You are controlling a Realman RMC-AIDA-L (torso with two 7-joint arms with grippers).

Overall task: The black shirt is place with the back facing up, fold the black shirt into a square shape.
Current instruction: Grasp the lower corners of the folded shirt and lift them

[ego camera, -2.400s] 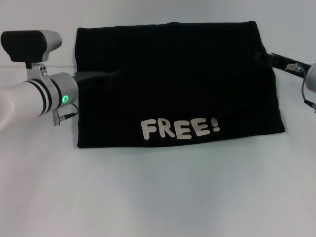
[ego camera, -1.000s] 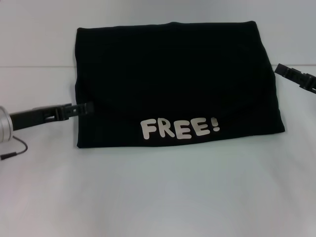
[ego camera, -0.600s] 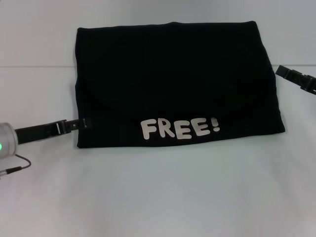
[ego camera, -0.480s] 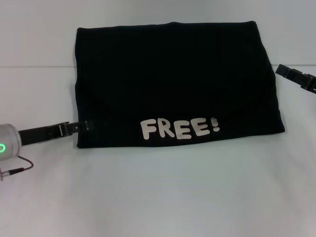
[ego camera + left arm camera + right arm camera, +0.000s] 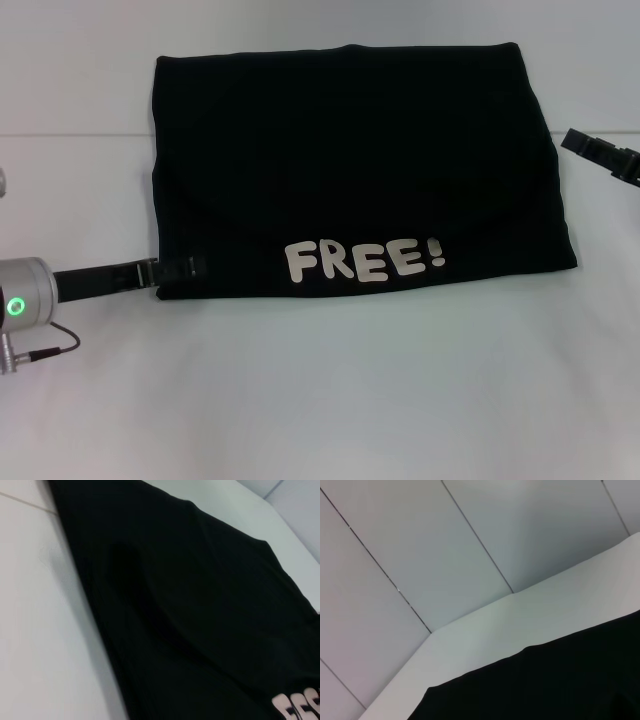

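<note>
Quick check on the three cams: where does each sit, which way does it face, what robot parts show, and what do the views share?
Head view: on the robot's head, facing forward and down at the black shirt on the white table; shows the left gripper at the shirt's near-left corner and the right gripper by its right edge.
Left wrist view: on the left arm, low, looking across the shirt; no robot parts show.
Right wrist view: on the right arm, facing the shirt's edge and the wall; no robot parts.
Shared: the shirt and the table show in all three.

A big white worktop point(image 5: 330, 390) fills the head view. A thin line point(image 5: 70, 134) runs across it, far from the front edge. Behind the worktop stands a pale grey wall point(image 5: 420, 545) made of flat panels with thin dark seams between them.
</note>
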